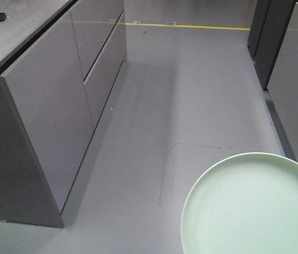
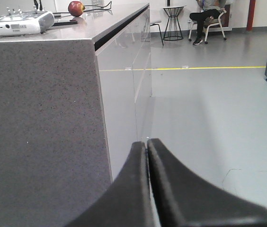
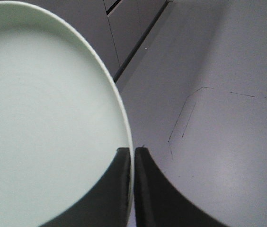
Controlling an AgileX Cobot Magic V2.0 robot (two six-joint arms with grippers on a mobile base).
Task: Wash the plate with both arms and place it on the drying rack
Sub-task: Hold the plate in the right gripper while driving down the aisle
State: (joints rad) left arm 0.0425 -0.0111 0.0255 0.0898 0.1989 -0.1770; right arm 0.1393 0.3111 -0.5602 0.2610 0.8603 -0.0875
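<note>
right tool (image 3: 132, 153) clenched on the rim of the plate (image 3: 43, 118), edge pinched between its two fingers | plate held up over the grey floor (image 1: 191, 95) | left tool (image 2: 146, 144) closed on nothing, just above table-top height beside the table (image 2: 39, 118) | apple (image 2: 75, 7) on the table top

Left gripper (image 2: 146, 144) and right gripper (image 3: 132, 151) alike: each a pair of matte black fingers (image 2: 185, 189), smooth plain surfaces, broad and flared at base, curving inward to narrow blunt squared tips.
</note>
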